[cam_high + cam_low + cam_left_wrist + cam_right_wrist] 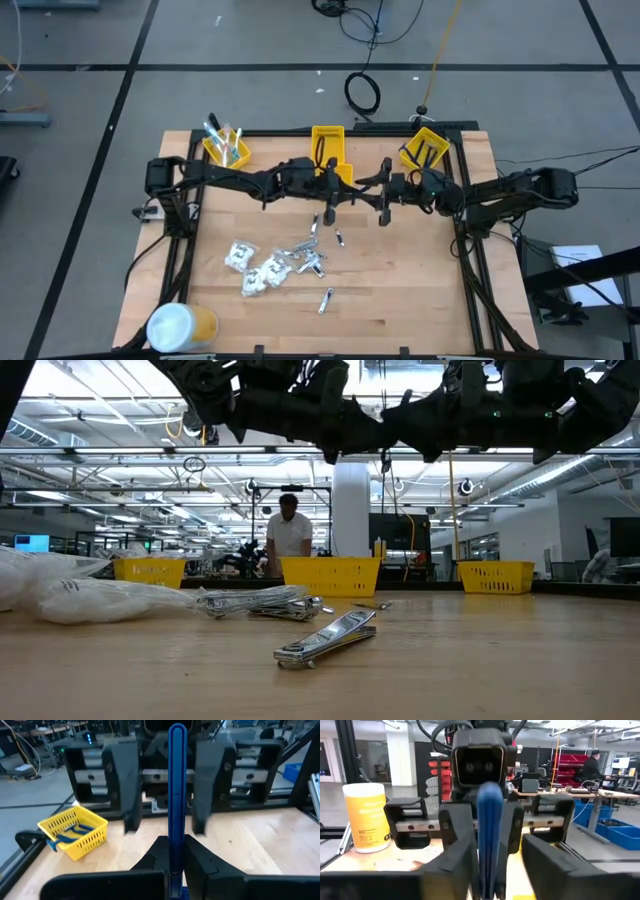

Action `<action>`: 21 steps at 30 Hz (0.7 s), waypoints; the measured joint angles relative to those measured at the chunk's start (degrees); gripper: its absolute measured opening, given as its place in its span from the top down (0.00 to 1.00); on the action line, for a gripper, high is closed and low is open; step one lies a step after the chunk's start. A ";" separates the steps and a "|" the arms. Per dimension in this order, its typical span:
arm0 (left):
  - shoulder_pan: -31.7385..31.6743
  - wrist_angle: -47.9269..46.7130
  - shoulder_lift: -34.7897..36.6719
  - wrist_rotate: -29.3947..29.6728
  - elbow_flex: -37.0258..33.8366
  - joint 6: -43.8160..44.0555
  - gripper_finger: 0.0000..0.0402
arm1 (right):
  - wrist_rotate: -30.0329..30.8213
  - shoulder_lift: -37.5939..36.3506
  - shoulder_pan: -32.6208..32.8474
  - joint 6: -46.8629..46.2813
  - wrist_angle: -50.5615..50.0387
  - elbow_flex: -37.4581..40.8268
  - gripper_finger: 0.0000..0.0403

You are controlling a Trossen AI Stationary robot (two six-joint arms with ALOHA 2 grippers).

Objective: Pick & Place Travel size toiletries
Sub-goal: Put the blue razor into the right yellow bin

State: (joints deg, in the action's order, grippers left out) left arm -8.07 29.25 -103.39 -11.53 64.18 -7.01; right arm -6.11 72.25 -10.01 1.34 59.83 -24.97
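Observation:
My left gripper [176, 851] is above the table's middle [345, 195], shut on a dark blue razor [177, 785]. The razor sticks out level toward my right gripper [375, 195], which faces it. My right gripper is open. Its fingers [122, 785] stand on either side of the razor's far end [490, 825], with gaps showing. White crinkly packets [255, 265] and small silvery pieces [305, 255] lie flat on the wood, and one silvery piece [325, 640] lies nearer. My left gripper pinches the blue razor's handle [176, 842] between its two fingers, coming level from the table's left. The razor lies along the fingers and reaches out ahead of them toward the right. It is lifted clear of the table.
Three yellow bins stand along the far edge. The left one [225, 148] holds toothbrushes, the middle one is [328, 145], and the right one [75, 832] holds blue razors. A white-and-yellow cylinder [180, 325] stands at the near left corner. A person [290, 535] is in the room behind.

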 joint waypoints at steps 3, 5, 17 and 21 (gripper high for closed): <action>0.00 -0.67 -0.04 0.21 -0.02 0.21 0.97 | -0.20 0.00 0.00 1.42 0.05 0.00 0.81; -0.03 -0.77 -0.04 0.20 0.00 0.77 0.97 | -1.03 -0.02 0.01 2.35 0.11 0.00 0.92; 2.39 -1.71 1.49 9.29 -0.11 3.04 0.54 | 7.22 -0.12 -1.60 2.80 -5.62 -0.02 0.95; 3.55 -6.46 5.42 15.55 -0.14 2.01 0.37 | 19.34 -0.23 -4.63 0.66 -13.35 -0.15 0.95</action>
State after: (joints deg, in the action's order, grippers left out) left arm -4.52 22.79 -97.97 4.01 64.05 -5.00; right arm 13.23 72.02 -14.64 2.01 46.48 -25.12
